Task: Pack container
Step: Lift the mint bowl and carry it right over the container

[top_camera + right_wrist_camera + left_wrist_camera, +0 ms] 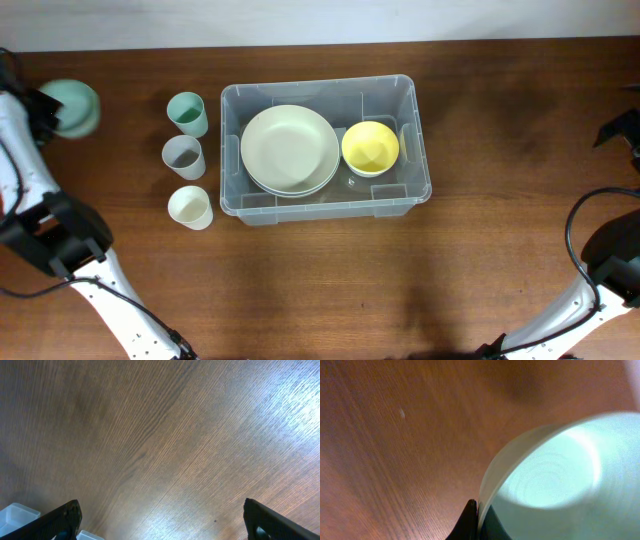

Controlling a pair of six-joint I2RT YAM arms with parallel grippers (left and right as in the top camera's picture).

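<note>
Your overhead view looks straight down from well above and takes in the whole counter (500, 150), with the container (326, 140) near its middle. Your left wrist view sits very close to the pale green bowl (555, 480) by the counter's far left corner, which the overhead view also shows. Your right wrist view faces down at the wood with its fingers (62, 515) in the lower frame corners. It shares a container corner with the overhead view.

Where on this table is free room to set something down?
Bare wood lies right of the container, up to the right hand, and along the near edge in front of it. Crowded: three cups stand close beside its left wall; inside, plates and a yellow bowl cover most of the floor.
</note>
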